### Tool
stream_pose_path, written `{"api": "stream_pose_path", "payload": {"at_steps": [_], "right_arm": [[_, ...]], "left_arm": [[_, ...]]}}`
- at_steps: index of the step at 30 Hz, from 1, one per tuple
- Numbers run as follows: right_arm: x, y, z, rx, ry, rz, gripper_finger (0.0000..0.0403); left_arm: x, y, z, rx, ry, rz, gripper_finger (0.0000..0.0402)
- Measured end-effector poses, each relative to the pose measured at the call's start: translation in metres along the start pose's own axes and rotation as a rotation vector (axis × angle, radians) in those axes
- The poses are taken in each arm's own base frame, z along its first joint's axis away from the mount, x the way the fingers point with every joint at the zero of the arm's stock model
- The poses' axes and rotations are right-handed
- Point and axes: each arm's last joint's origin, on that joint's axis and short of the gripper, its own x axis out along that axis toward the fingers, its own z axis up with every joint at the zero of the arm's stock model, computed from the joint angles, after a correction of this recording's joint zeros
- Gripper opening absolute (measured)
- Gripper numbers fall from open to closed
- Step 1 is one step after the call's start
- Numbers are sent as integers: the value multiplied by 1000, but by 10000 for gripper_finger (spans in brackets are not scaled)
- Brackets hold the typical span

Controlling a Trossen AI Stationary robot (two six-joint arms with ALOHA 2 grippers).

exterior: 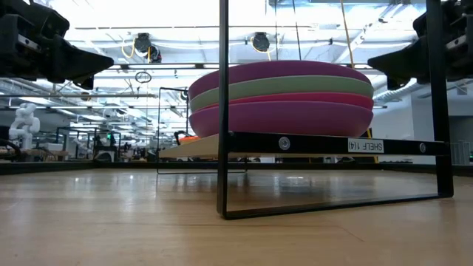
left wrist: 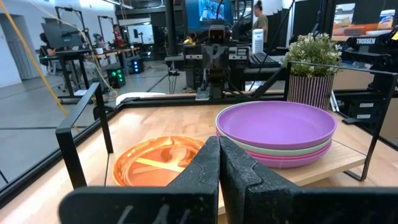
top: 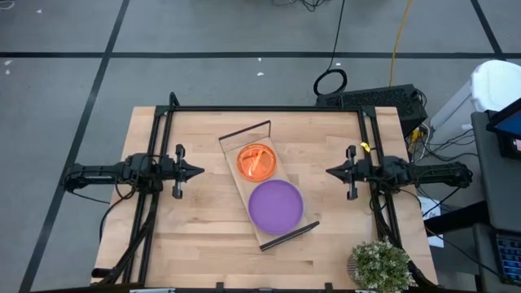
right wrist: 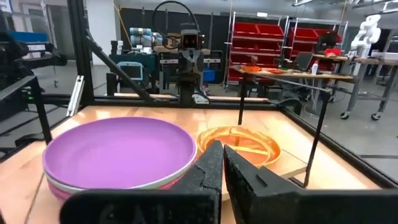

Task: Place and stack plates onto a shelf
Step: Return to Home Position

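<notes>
Left hand [top: 195, 172] and right hand [top: 332, 172] closed, empty, parked either side of shelf [top: 242, 187]; purple plate [top: 275, 205] tops a stack there, orange plate [top: 256, 161] beside it, likely light, stiff, slick plastic, best pinched at the rim.

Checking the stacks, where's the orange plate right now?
In the high view, the orange plate sits on the shelf at table centre, just beyond the purple plate.

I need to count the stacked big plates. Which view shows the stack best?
Low view: the stack shows side-on, layer edges visible. High view shows only the top purple plate; wrist views show lower rims partly.
</notes>
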Motion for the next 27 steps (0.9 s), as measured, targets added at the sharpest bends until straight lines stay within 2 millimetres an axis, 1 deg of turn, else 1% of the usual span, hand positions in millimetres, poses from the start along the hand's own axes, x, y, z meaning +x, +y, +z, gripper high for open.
{"api": "stream_pose_path", "payload": {"at_steps": [3,8,17,27], "right_arm": [[0,0,-4,-4,44,6,0],[0,0,-5,-5,50,7,0],[0,-1,10,16,-100,-10,0],[0,-1,10,16,-103,-9,0]], "left_arm": [[0,0,0,0,0,0,1],[0,0,0,0,0,0,1],[0,0,0,0,0,0,1],[0,0,0,0,0,0,1]]}}
